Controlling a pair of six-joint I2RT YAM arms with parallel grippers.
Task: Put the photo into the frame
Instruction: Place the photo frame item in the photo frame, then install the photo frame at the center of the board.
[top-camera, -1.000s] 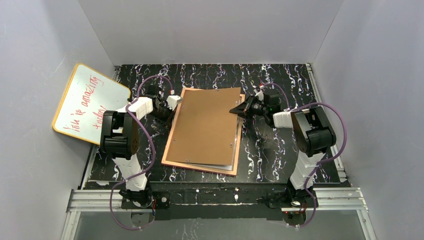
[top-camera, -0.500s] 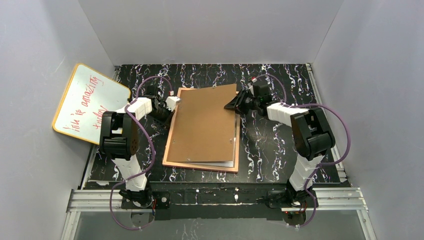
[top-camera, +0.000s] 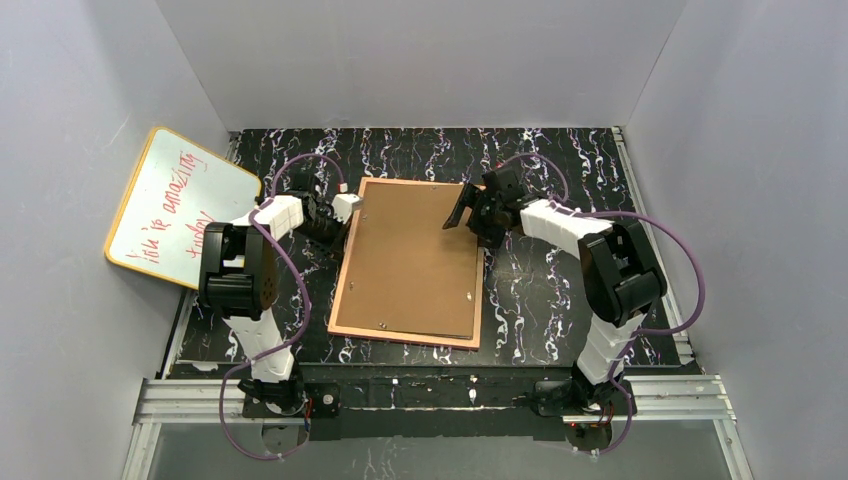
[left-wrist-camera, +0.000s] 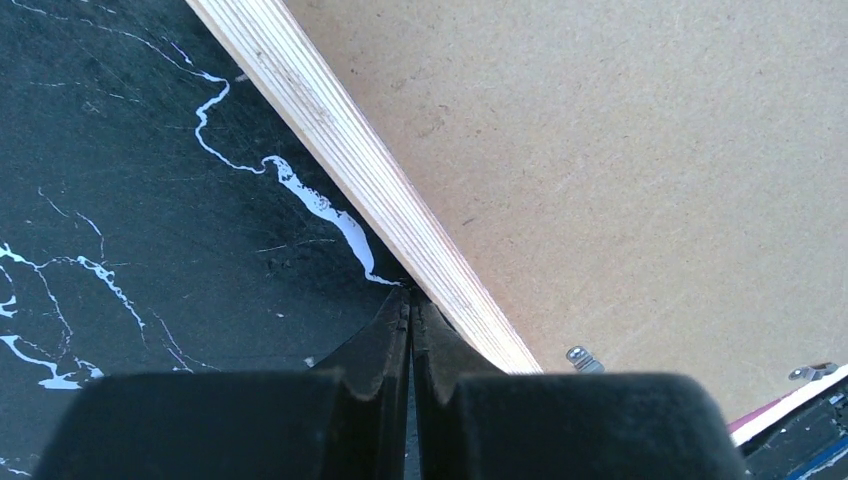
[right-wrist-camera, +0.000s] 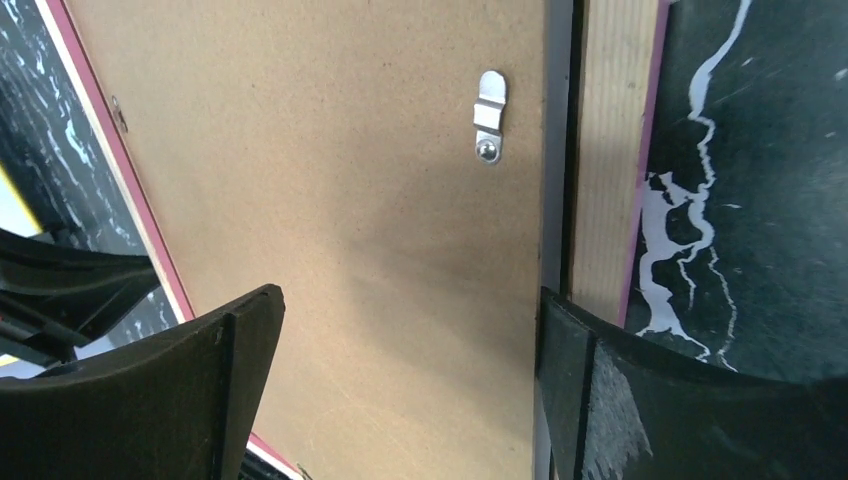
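Observation:
The frame (top-camera: 339, 292) lies reverse side up in the middle of the table, with the brown backing board (top-camera: 415, 260) flat inside it. The photo is hidden. My left gripper (top-camera: 343, 222) is shut and empty, its tips (left-wrist-camera: 410, 300) pressed against the frame's pale outer edge (left-wrist-camera: 350, 150) on the left side. My right gripper (top-camera: 465, 212) hangs open over the board's far right corner, holding nothing. In the right wrist view its wide-spread fingers (right-wrist-camera: 200, 380) straddle the board (right-wrist-camera: 330, 200) and the frame's rail (right-wrist-camera: 610, 150).
A yellow-rimmed whiteboard (top-camera: 175, 205) with red writing leans against the left wall. Small metal tabs (right-wrist-camera: 488, 115) sit along the frame's inner edge. Grey walls close in the black marbled table (top-camera: 560, 300) on three sides.
The backing board, held askew by my right gripper a second ago, now lies squarely in the frame. My right gripper has let go, opened wide and turned. The left arm stayed put.

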